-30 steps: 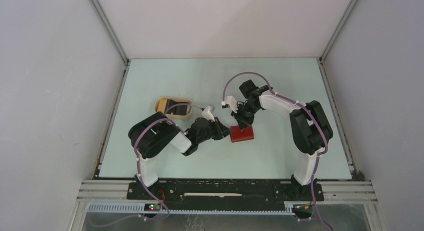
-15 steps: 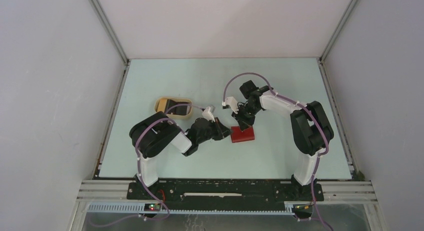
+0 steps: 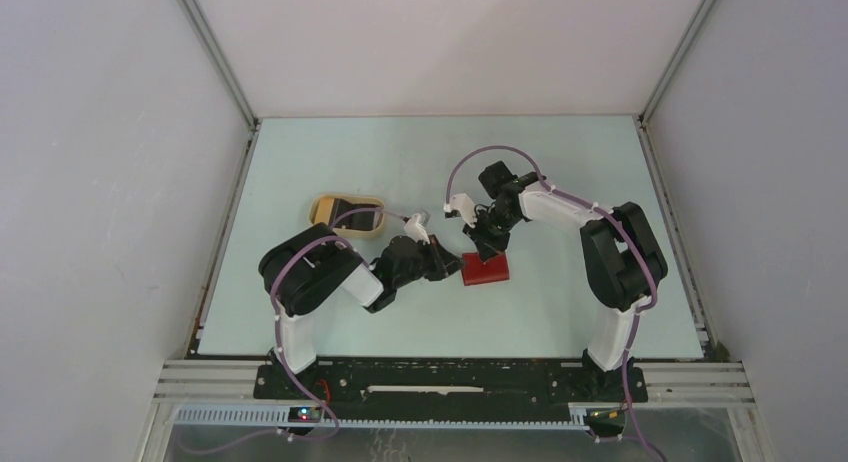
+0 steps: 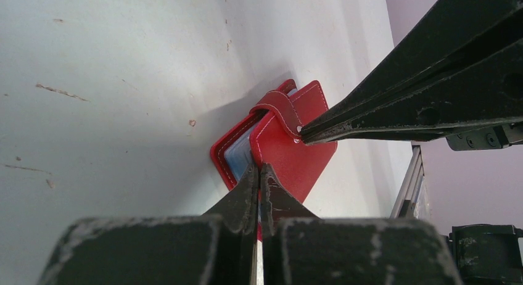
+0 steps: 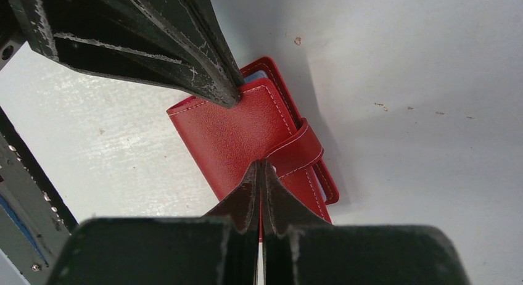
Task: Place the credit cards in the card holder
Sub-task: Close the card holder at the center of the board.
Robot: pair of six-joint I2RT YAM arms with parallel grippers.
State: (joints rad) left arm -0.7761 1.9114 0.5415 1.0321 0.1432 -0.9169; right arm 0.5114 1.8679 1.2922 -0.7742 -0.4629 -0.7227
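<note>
Both claws (image 4: 259, 169) (image 5: 259, 166) closed, tips touching card holder (image 5: 237, 134)

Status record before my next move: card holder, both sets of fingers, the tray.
holder: small red folding card holder, lying on the pale table, cover folded over
tab: red closure tab wrapped over the cover; cannot tell whether it is snapped
inside: pale-blue layer showing at one edge
left gripper: fingers shut, tips on a corner of the cover
right gripper: fingers shut, tips at the tab
tray: tan oval tray beyond the left arm, dark item in it, too small to identify
</note>
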